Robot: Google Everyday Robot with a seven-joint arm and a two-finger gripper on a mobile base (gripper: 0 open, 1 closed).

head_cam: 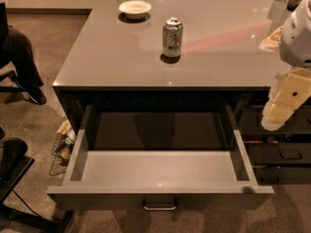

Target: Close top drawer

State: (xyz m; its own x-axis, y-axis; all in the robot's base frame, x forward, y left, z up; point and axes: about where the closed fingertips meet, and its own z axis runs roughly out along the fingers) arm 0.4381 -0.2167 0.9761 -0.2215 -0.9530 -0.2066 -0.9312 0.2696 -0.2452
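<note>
The top drawer (160,166) is pulled far out from under the grey counter (112,57). Its pale grey inside is empty. Its light grey front panel faces me at the bottom, with a small metal handle (159,205) in the middle. My gripper (284,106) is at the right edge, a pale yellowish and white arm part hanging beside the drawer's right wall, above and to the right of the front corner. It does not touch the drawer.
A soda can (172,37) and a white bowl (134,8) stand on the counter. Darker drawers with handles (290,154) lie to the right. A wire basket (63,144) and a seated person's legs (19,57) are at the left. Chair base (14,164) at lower left.
</note>
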